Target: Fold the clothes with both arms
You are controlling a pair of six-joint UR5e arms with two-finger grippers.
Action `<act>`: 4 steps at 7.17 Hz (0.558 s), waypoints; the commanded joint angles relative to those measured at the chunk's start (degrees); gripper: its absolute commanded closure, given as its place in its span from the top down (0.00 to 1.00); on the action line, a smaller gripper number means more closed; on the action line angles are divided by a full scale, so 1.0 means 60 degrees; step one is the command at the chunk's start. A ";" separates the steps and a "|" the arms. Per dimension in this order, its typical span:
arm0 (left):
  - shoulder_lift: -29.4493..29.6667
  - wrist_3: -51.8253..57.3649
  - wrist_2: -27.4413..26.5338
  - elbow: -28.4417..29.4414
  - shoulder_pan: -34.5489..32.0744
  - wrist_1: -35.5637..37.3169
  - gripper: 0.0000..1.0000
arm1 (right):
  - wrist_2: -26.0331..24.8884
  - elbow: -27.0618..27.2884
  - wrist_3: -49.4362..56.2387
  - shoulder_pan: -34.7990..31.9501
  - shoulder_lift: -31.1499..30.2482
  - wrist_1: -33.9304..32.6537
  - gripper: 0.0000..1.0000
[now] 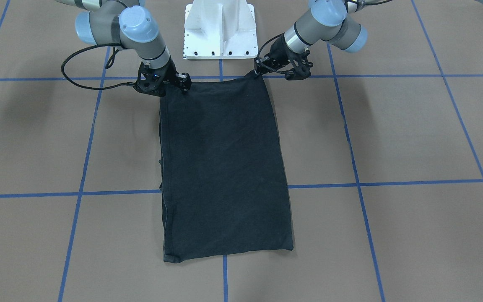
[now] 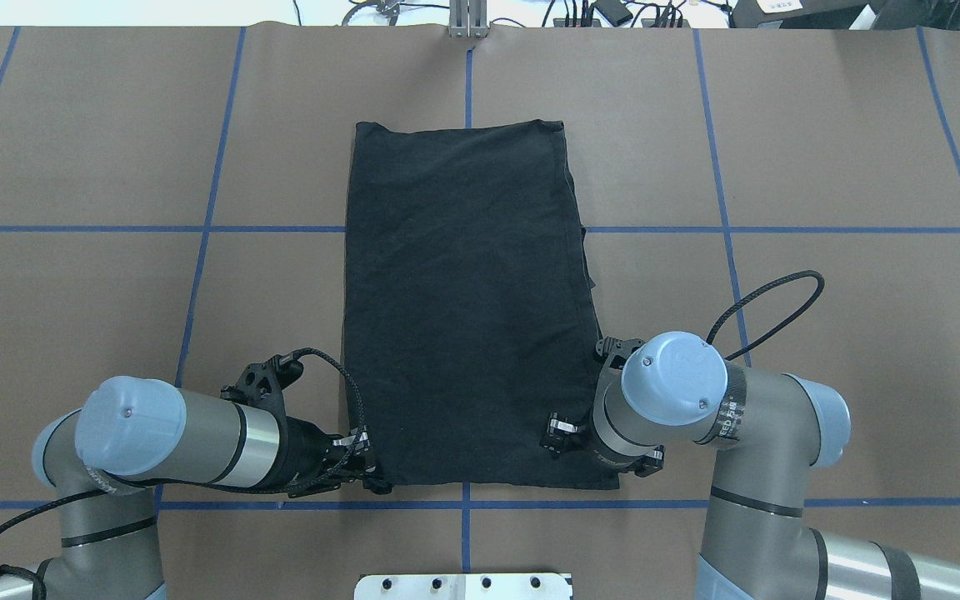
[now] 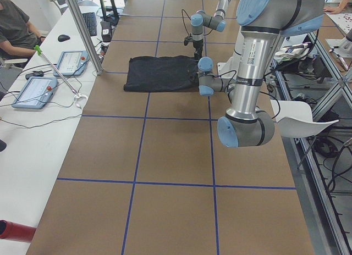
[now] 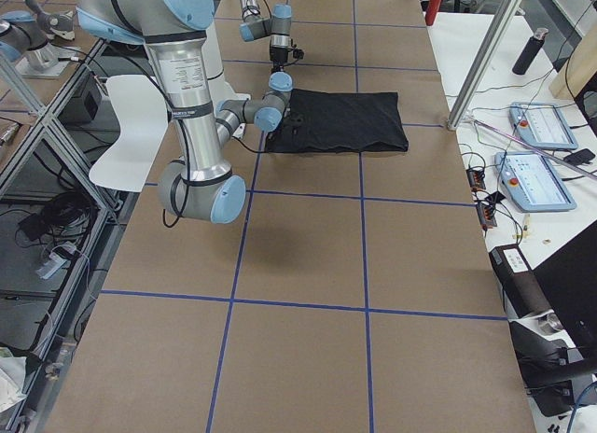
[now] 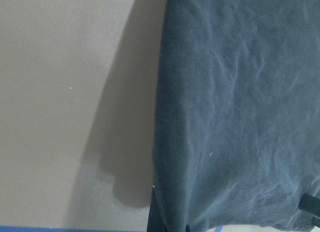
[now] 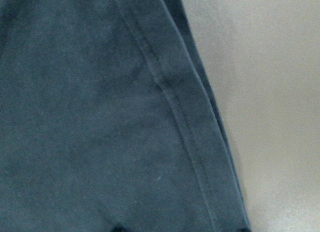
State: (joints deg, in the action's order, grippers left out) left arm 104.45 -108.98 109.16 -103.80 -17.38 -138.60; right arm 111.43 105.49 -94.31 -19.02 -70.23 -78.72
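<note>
Black T-shirt [image 1: 224, 167], folded into a long rectangle, lies flat at mid-table [image 1: 413, 134], one short edge toward the robot's side. The left gripper [image 1: 261, 70] and right gripper [image 1: 184, 86] sit at its two near corners. The left gripper's fingers clasp the cloth, while the right gripper's are still open.

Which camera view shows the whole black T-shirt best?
Exterior front-facing: the T-shirt lies large, every edge visible. Overhead, the right arm hides a corner; side views show it small; wrist views, only edges.

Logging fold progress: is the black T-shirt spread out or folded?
Folded: the T-shirt lies flat as a rectangle, no sleeves, collar or print showing, with layered edges along one long side.
</note>
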 commanded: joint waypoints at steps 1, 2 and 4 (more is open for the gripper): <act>-0.0007 0.0000 0.0000 0.0000 -0.0003 0.0000 0.00 | -0.0011 -0.0003 0.0000 0.0020 0.0029 -0.0006 0.78; -0.0007 0.0000 0.0000 0.0000 -0.0003 0.0000 0.00 | -0.0011 -0.0018 0.0000 0.0020 0.0030 -0.0006 0.78; -0.0007 0.0000 0.0000 -0.0014 -0.0003 0.0000 0.00 | 0.0061 -0.0003 0.0014 -0.0052 0.0000 -0.0006 0.89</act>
State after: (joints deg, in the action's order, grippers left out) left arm 104.42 -108.98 109.16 -103.82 -17.40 -138.60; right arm 111.49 105.41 -94.29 -19.04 -70.13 -78.75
